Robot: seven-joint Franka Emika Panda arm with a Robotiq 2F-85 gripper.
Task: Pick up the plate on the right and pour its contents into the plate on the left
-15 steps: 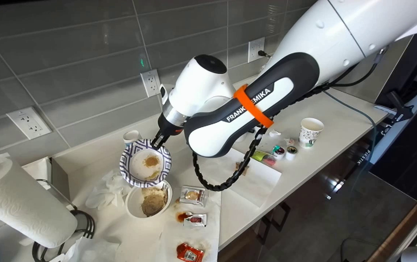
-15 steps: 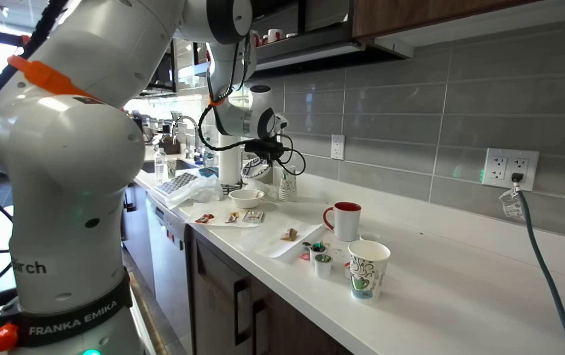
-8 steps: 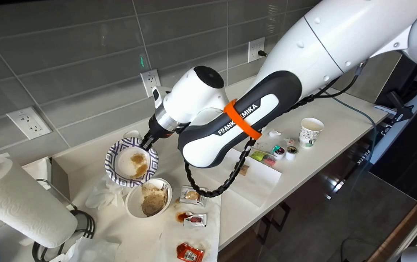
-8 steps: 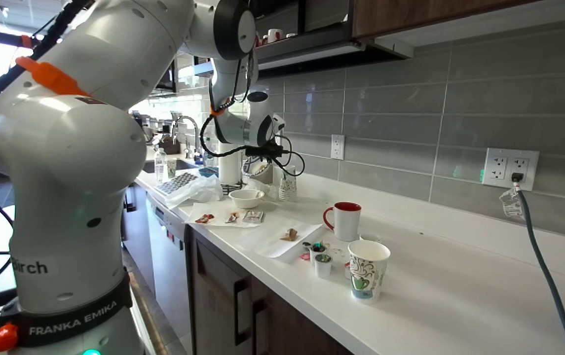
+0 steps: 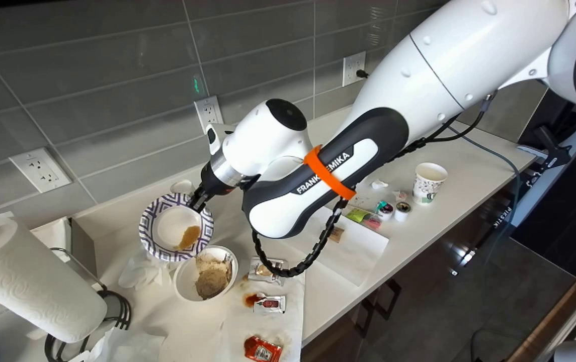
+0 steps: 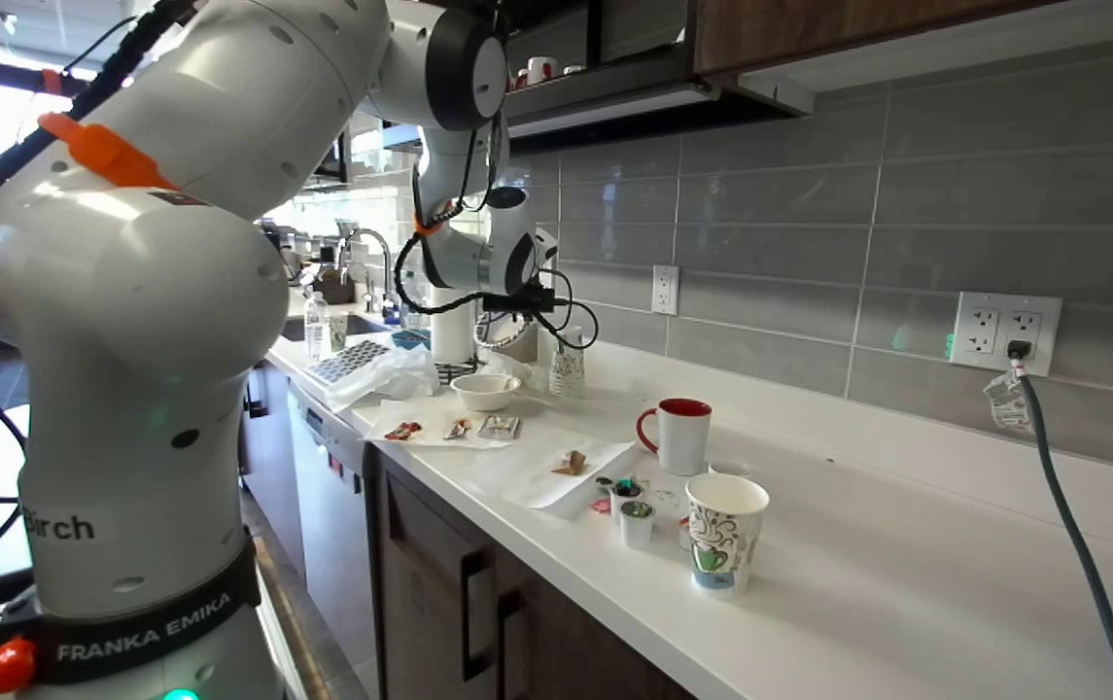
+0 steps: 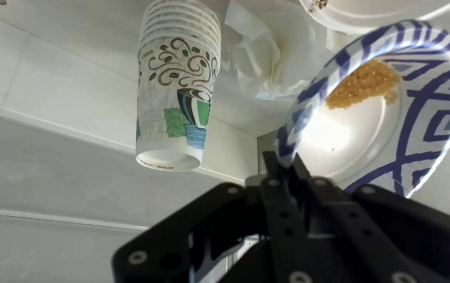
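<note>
— White counter [image 6: 867, 564] under everything. What has the gripper [image 5: 195, 204] got?
— It is pinched closed on the rim of the patterned plate [image 5: 169, 225], held aloft and tilted, with the yellowish-orange contents [image 7: 364, 84] lying off-centre in it.
— And past that?
— The white bowl [image 5: 184, 280], presumably the receiver, sits lower, on the side where the contents lie; then paper cups [image 7: 175, 90] stand before the tiled wall [image 5: 106, 100].
— So which step?
— Pouring, by all appearances; the next move likely calls for tipping that loaded side further, squarely over the bowl.
</note>
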